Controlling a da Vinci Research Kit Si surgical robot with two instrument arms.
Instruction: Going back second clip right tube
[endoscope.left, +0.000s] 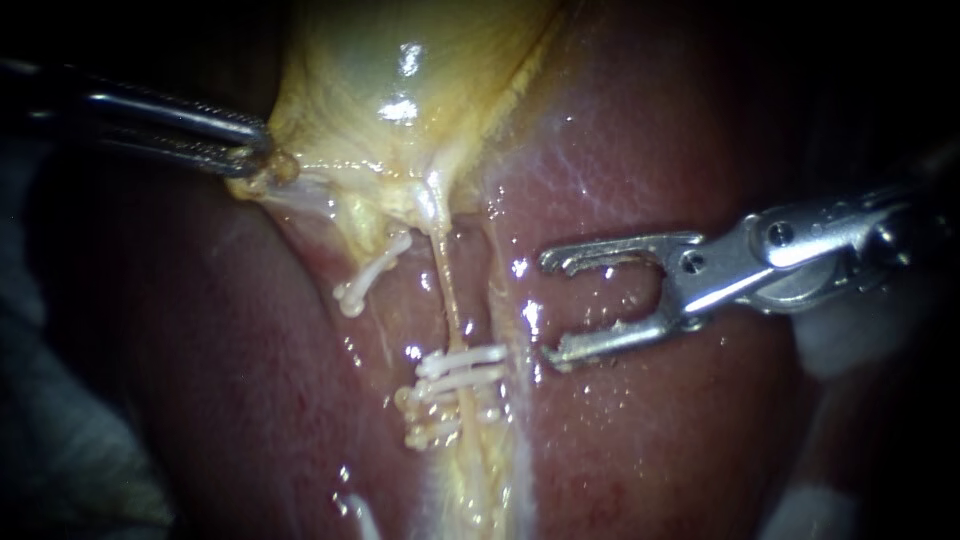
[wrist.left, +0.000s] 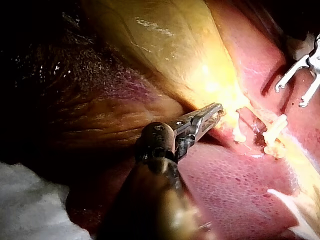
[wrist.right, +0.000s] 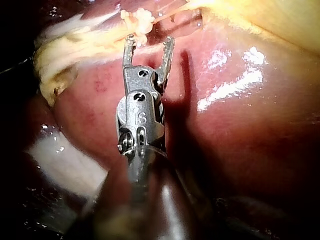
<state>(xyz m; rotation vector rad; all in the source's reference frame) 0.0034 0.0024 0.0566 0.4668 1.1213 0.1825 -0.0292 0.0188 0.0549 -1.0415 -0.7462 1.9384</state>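
While my left instrument (endoscope.left: 260, 149) clamps the gallbladder's (endoscope.left: 400, 60) edge between closed jaws, my right instrument (endoscope.left: 547, 308) hovers over the liver (endoscope.left: 650, 420), jaws wide apart and empty. The stacked white clips (endoscope.left: 458, 368) on the right tube (endoscope.left: 448, 285) sit just ahead of its jaw tips, not touching.

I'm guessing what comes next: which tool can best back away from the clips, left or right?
Probably right: my right instrument has open, empty jaws beside the clips, free to go. My left instrument grips the gallbladder, so it should hold.
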